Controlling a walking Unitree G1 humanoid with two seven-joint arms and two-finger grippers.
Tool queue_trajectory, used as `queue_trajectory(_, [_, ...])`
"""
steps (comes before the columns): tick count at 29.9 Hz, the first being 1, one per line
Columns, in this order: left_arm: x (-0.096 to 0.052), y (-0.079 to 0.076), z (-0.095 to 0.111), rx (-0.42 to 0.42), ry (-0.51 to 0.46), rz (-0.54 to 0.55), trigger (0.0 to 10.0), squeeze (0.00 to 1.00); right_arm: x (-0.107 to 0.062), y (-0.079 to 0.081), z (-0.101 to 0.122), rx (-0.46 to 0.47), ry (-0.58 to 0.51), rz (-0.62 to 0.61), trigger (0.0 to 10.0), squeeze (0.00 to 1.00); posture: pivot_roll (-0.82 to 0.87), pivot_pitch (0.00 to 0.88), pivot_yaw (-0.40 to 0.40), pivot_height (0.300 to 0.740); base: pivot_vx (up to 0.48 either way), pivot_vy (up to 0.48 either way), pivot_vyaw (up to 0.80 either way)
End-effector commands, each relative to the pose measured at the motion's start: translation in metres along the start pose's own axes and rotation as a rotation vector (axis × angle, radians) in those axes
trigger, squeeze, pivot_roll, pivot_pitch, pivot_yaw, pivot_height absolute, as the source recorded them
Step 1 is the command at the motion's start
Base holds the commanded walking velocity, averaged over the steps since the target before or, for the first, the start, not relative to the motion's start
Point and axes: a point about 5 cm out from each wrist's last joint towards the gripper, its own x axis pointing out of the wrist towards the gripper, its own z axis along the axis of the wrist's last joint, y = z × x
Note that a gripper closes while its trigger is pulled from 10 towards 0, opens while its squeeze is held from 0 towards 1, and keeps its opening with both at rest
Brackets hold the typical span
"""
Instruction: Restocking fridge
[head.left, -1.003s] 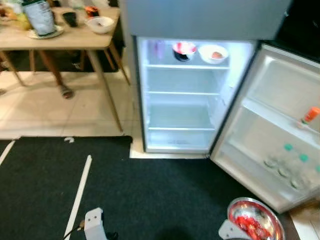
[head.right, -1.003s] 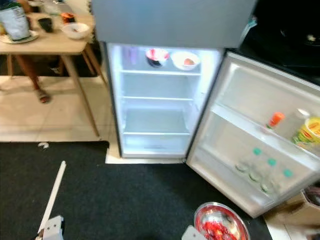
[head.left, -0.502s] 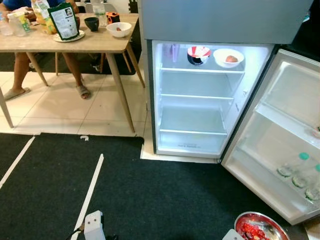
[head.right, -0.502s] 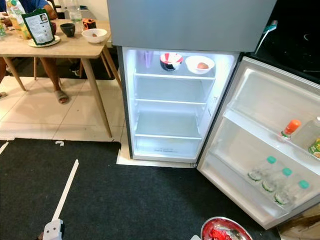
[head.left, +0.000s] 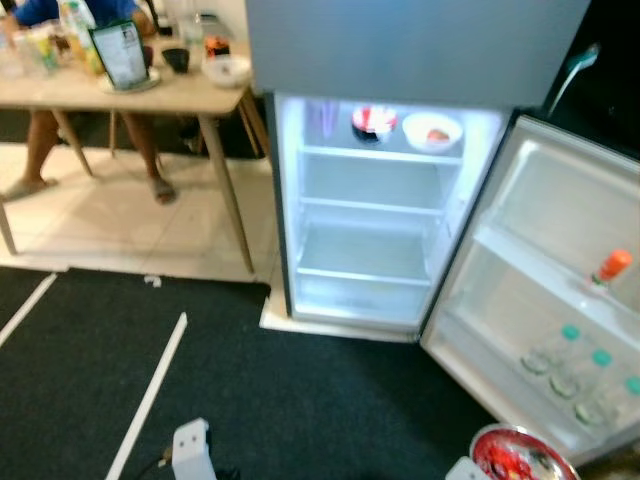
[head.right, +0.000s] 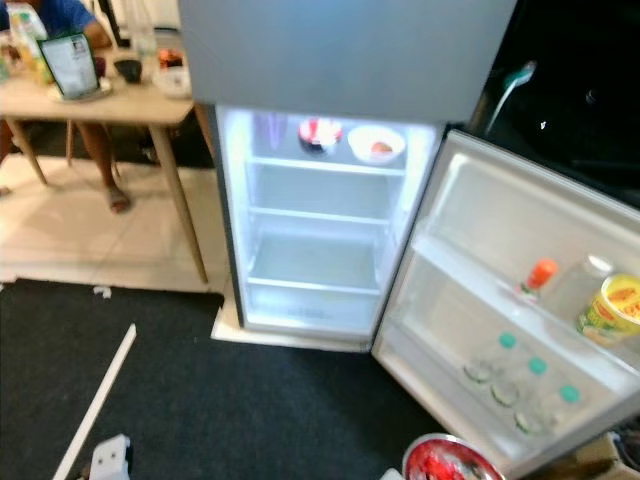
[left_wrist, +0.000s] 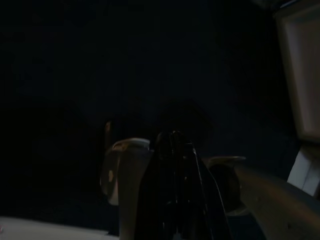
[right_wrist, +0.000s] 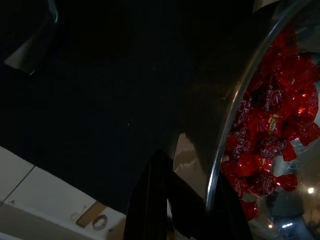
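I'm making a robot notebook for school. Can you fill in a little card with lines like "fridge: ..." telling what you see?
fridge: door open, light on
top shelf: red and white bowl beside white bowl
lower shelves: bare
door racks: orange-capped bottle, yellow tub, three green-capped bottles
right gripper: fingers shut on the rim of a metal bowl of red-wrapped sweets
left gripper: hangs idle in the dark
table: left of the fridge, a person sitting behind it

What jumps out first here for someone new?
The lit, open grey fridge ahead, shelves mostly bare apart from two bowls on the top shelf. Low on the right, the right pincer grips the rim of a shiny steel bowl of red-wrapped sweets. Teal-capped clear bottles line the door's lower rack.
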Motion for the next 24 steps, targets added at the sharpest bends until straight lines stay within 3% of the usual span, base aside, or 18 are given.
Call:
queue_trajectory(1, [-0.0019,0.0013,-0.0078,-0.006,0.023,-0.002,10.0,0.0,0.0001,0.0013,0.0008,0.012,-0.004,-0.001,10.0,0.0,-0.06,0.086,-0.03,0.74,0.0,0.0,0.0])
queue_trajectory(4, [-0.0016,-0.0004,-0.0073,-0.003,0.021,-0.028,10.0,0.0,0.0001,0.0012,0.0012,0.012,-0.006,-0.001,10.0,0.0,-0.06,0.088,-0.029,0.74,0.0,0.0,0.0])
queue_trajectory(11, [-0.0013,-0.0013,-0.0061,0.008,0.02,-0.039,10.0,0.0,0.0002,0.0012,0.0017,0.013,-0.009,0.0,10.0,0.0,-0.06,0.088,-0.027,0.74,0.0,-0.461,0.0])
queue_trajectory(15, [-0.0016,0.0031,-0.0058,0.019,0.029,0.023,10.0,0.0,0.0003,0.0016,0.0025,0.012,-0.013,0.001,10.0,0.0,-0.06,0.09,-0.025,0.74,0.0,0.0,0.0])
queue_trajectory(24, [-0.0023,0.0045,-0.0077,0.014,0.041,0.032,10.0,0.0,0.0007,0.0009,0.0055,-0.004,-0.024,0.004,10.0,0.0,-0.06,0.092,-0.024,0.74,0.0,0.0,0.0])
